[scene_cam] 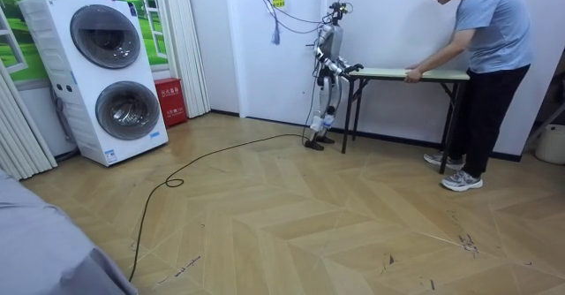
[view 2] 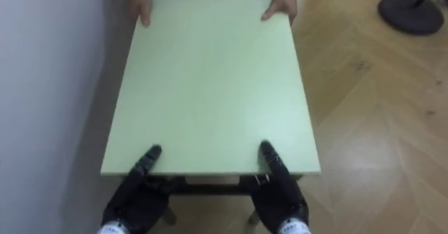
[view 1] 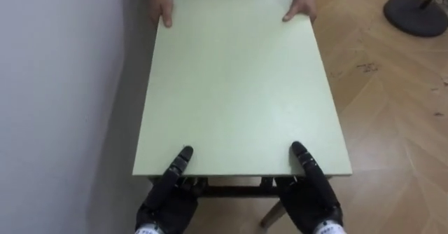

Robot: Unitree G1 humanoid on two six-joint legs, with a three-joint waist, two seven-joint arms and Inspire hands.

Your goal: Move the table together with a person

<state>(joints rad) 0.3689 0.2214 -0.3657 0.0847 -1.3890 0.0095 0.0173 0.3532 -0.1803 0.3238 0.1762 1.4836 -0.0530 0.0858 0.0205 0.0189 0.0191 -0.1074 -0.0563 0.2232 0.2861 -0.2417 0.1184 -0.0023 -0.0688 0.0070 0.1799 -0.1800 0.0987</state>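
Left hand and right hand clamp the surface at its near edge, thumbs on top; beyond them a person holds the far end. Grips look set; a level joint lift likely follows.

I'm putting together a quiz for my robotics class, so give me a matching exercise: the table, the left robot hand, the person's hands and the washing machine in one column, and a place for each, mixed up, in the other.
1 table
2 left robot hand
3 person's hands
4 washing machine

a at the table's far end
b along the wall
c on the table's near edge, at its left corner
d by the curtain, at the room view's left

Pairs: 1-b, 2-c, 3-a, 4-d.
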